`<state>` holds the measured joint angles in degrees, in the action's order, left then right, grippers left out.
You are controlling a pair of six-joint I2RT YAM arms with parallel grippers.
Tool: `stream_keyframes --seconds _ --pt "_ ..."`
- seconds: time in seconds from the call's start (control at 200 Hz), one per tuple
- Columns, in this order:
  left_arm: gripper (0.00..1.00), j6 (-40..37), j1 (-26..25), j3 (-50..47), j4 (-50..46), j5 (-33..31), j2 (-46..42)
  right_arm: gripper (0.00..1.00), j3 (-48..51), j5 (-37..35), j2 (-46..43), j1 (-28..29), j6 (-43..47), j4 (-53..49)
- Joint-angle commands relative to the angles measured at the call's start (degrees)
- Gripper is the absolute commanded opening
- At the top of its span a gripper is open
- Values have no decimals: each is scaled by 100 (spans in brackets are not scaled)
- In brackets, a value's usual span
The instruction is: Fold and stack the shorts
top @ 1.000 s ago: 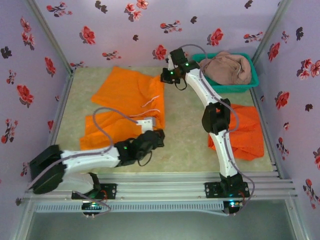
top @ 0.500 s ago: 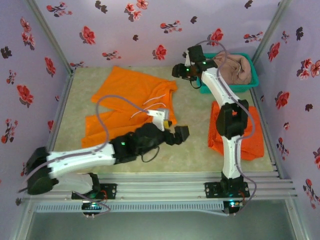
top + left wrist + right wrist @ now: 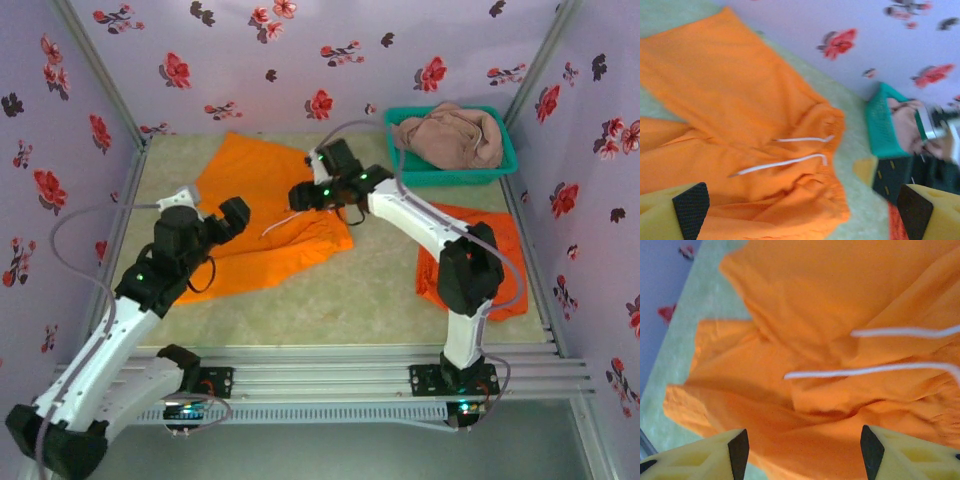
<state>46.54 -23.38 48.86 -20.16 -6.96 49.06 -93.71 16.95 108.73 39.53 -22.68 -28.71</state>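
On the right side of the desk [image 3: 375, 300], nearest the arm bases, the right orange shorts [image 3: 497, 262] lie folded, partly under the right arm's elbow. On the left, the left pincer [image 3: 222, 220] hangs above the left orange shorts [image 3: 270, 240], fingers spread wide with nothing between them. This pair lies spread out, its white drawstring [image 3: 785, 163] trailing from the waistband. Just beyond, the right pincer [image 3: 300, 196] hovers over that waistband, fingers apart and empty. In the far right corner, the pink-brown shorts [image 3: 450, 135] sit heaped in the teal basket [image 3: 450, 178].
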Motion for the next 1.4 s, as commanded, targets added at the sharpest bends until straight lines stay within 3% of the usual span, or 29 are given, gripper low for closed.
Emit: stream_keyframes --seconds 0.0,0.115,0.445,0.61,0.96,1.03,1.16,1.24,1.395 --pt "100 129 795 -116 355 1407 482 63 270 -69 305 201 -172 320" --pt "100 92 1169 96 993 1924 1397 63 578 -115 444 405 -247 428" --pt "100 -196 1182 1615 1500 2336 4015 62 2183 -240 -242 887 -609 816" --pt "99 -284 1139 2172 1834 2334 5111 62 3005 -523 -696 1049 -899 946" --pt "99 -629 1180 2893 1896 1892 6552 64 3889 37 -1876 1295 -1865 1184" --pt "99 -561 1259 2989 1837 1891 6691 65 3825 -19 -2159 1286 -1881 1012" --pt "99 -593 1365 3096 1775 1865 6689 93 3048 -800 -2406 986 -1515 323" --pt "99 -624 1437 3234 1701 1865 6689 96 2303 -1048 -2115 438 -1397 22" --pt "99 -665 1578 3519 1672 1807 6835 96 643 -510 -768 -489 -1283 -174"
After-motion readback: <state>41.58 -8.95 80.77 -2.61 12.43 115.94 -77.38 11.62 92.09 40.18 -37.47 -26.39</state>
